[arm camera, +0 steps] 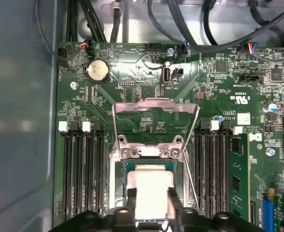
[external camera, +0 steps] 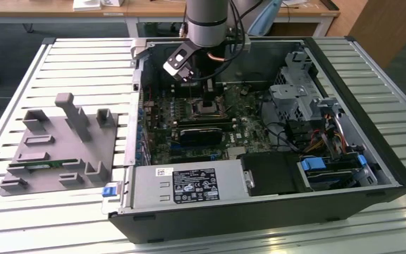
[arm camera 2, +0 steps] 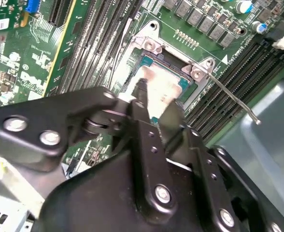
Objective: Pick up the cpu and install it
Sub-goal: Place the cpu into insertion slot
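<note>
The cpu (arm camera: 154, 180), a small silver-grey square with a pale rim, sits in or just above the open motherboard socket (arm camera: 117, 174), and I cannot tell which. My gripper (arm camera: 151, 194) is closing on it, one dark finger by each of two opposite edges. The second wrist view shows the cpu (arm camera 2: 160, 87) between the fingertips (arm camera 2: 141, 89), with the gripper (arm camera 2: 156, 99) straight over the socket. The socket's metal load plate (arm camera: 155, 108) is swung up and its thin lever (arm camera 2: 229, 96) stands free. In the exterior view the gripper (external camera: 209, 98) reaches down into the open computer case (external camera: 372, 132) over the socket (external camera: 208, 108).
Black memory slots (arm camera: 81, 169) flank the socket on both sides, and one slot holds a green stick (arm camera: 238, 179). Cables (arm camera: 180, 19) hang near the board's edge. A drive cage (external camera: 298, 90) and power supply (external camera: 188, 185) crowd the case. A grey fixture (external camera: 55, 143) lies on the slatted table.
</note>
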Robot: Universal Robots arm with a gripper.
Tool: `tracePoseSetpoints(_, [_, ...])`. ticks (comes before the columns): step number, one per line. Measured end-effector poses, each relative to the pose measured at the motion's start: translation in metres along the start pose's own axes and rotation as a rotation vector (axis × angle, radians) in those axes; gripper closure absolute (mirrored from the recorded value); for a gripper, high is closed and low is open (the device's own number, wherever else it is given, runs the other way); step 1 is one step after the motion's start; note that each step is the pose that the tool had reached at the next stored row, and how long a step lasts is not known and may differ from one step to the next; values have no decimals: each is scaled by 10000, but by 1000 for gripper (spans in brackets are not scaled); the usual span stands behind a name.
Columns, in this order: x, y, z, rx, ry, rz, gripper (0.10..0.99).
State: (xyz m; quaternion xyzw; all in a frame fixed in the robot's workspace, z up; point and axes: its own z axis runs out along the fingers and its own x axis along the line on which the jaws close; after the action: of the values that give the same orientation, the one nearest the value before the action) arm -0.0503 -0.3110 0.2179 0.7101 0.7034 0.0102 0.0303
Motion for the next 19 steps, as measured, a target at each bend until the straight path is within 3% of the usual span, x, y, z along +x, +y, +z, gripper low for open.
tracePoseSetpoints(1, [0,1,-11,0,1,0,737])
tracePoseSetpoints(2, [0,1,-20,0,2,0,737])
tracePoseSetpoints(4, [-1,2,-35,0,1,0,851])
tracePoseSetpoints(5, [-1,2,-42,0,1,0,851])
tracePoseSetpoints(7, [-1,3,-53,0,1,-1,969])
tracePoseSetpoints(19, [-4,8,-133,1,1,0,980])
